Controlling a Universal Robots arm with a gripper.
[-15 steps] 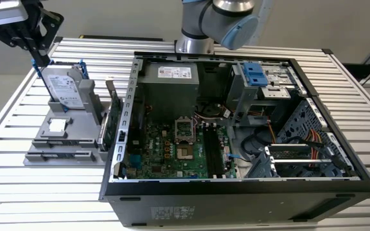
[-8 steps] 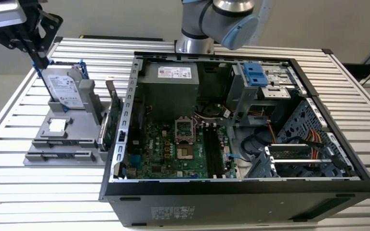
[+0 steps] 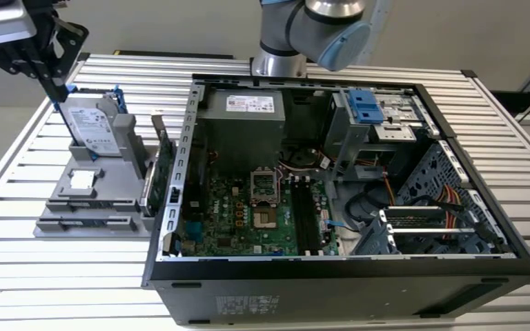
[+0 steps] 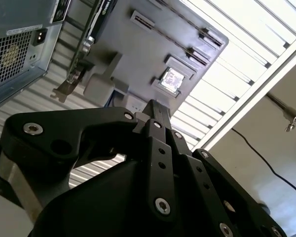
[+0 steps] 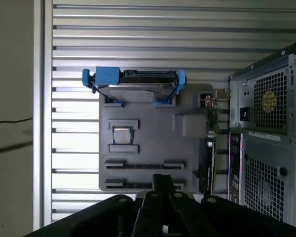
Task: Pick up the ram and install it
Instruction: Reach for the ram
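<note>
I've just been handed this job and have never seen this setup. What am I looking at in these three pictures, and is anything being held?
It is one robot arm working over a slatted table. The exterior view looks down from a camera off the arm. It shows an open computer case and, on that view's left, a grey parts holder. The holder carries a hard drive in a blue frame and a green expansion card. Both wrist views ride on the arm and look past the gripper at that holder. The gripper hangs above the holder. Its fingers look closed, with nothing seen between them.
</note>
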